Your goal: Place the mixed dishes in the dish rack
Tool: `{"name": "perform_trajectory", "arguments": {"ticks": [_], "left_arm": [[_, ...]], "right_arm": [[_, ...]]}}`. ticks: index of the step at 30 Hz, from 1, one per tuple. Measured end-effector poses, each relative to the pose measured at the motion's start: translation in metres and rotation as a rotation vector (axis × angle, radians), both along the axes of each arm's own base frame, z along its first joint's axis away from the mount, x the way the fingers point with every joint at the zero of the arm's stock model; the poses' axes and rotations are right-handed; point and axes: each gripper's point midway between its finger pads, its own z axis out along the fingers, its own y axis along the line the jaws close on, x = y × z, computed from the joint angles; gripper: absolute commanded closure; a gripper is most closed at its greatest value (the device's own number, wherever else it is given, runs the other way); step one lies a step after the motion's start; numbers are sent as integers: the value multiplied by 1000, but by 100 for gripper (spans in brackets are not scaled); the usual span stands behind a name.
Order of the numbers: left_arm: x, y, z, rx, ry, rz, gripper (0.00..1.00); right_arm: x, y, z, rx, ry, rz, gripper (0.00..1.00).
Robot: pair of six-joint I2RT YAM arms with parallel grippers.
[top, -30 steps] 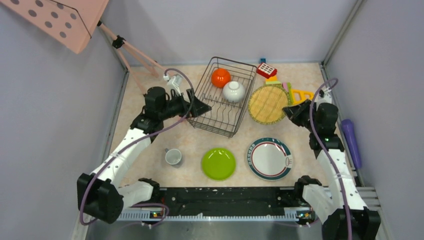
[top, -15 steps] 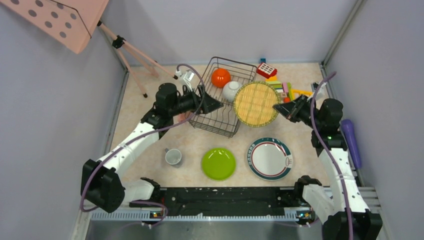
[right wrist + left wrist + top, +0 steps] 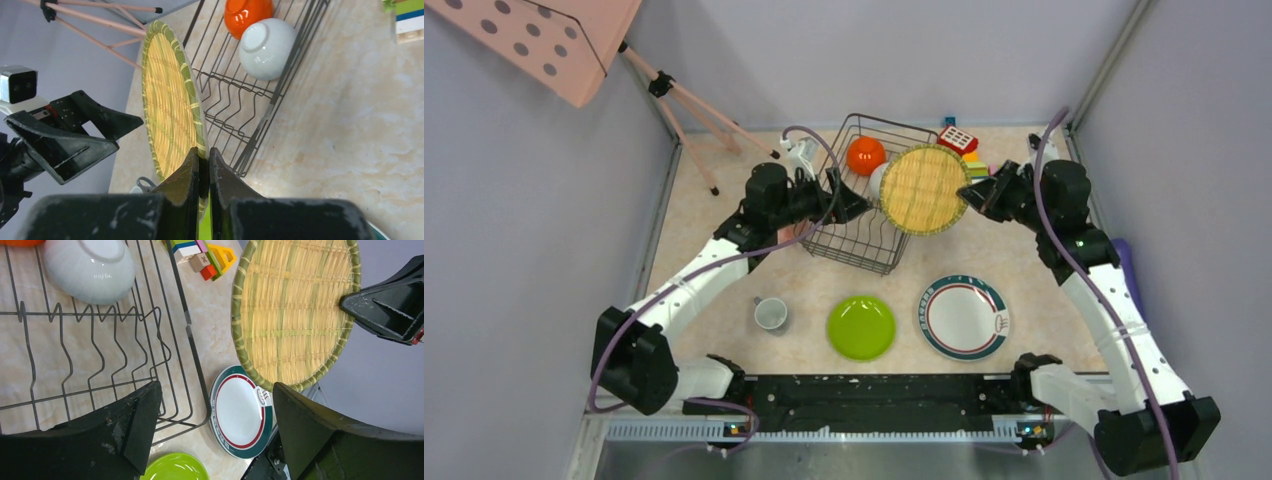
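Note:
My right gripper (image 3: 969,193) (image 3: 203,156) is shut on the rim of the round woven straw mat (image 3: 923,188) (image 3: 172,110) (image 3: 292,310), holding it lifted and tilted over the right side of the dark wire dish rack (image 3: 846,225) (image 3: 188,335) (image 3: 280,85). The orange bowl (image 3: 865,155) (image 3: 247,15) and a whitish cup (image 3: 90,270) (image 3: 266,47) lie in the rack. My left gripper (image 3: 859,207) (image 3: 215,405) is open and empty above the rack's middle. The lime-green plate (image 3: 861,327), the rimmed white plate (image 3: 963,317) (image 3: 241,412) and a small cup (image 3: 771,314) lie on the table in front.
Colourful toy blocks (image 3: 969,150) (image 3: 200,255) lie behind the mat near the back wall. A pink tripod stand (image 3: 694,110) stands at the back left. A purple object (image 3: 1125,270) lies along the right wall.
My right gripper has lifted the straw mat off the table and carried it left over the rack's right side. My left gripper has moved right over the rack.

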Motion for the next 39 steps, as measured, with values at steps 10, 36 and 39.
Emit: {"name": "perform_trajectory", "arguments": {"ticks": [10, 36, 39], "left_arm": [[7, -4, 11, -24, -22, -7, 16], [19, -20, 25, -194, 40, -91, 100], [21, -18, 27, -187, 28, -90, 100]], "right_arm": [[0, 17, 2, 22, -1, 68, 100], [-10, 39, -5, 113, -13, 202, 65], [-10, 40, -6, 114, -15, 206, 46]]}}
